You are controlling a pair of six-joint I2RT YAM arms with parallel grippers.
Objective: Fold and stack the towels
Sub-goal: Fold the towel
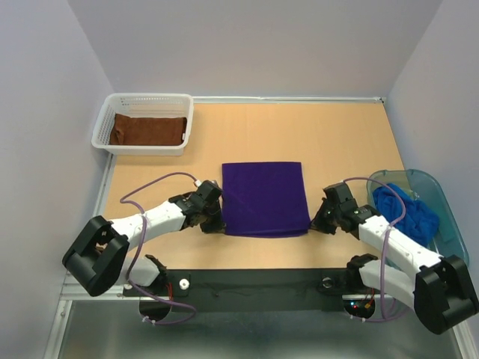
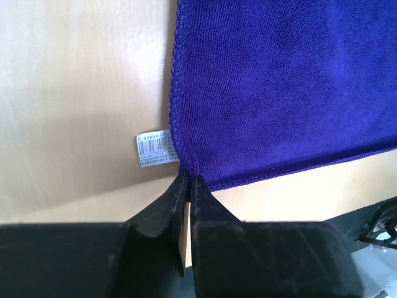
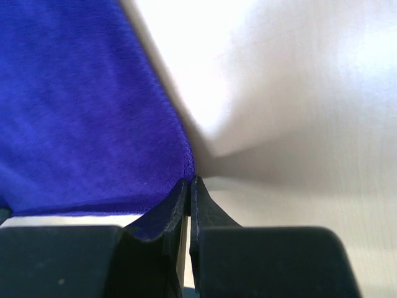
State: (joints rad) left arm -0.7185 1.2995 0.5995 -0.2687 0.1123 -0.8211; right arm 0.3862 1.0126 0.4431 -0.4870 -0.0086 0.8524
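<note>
Three towels in view | purple towel (image 1: 264,197) lies flat, mid-table toward the near edge | left gripper (image 1: 213,223) clenched on its near-left corner beside white label (image 2: 155,149) | right gripper (image 1: 316,223) clenched on its near-right corner | rust-brown towel (image 1: 147,130) in white basket (image 1: 142,99), far left | blue towel (image 1: 404,213) crumpled in clear bin (image 1: 443,200), right

Left arm (image 1: 153,215): extends from near-left base, forward and inward, forearm lying low.
Left hand (image 1: 215,223): fingers (image 2: 166,211) pressed together, tips pinching the near-left corner of the purple towel (image 1: 264,198).
Right arm (image 1: 391,241): extends from near-right base, forward and inward, forearm lying low.
Right hand (image 1: 316,223): fingers (image 3: 214,214) pressed together, tips pinching the towel's near-right corner.
Relation: hands level with each other, well apart, poses roughly mirrored.
</note>
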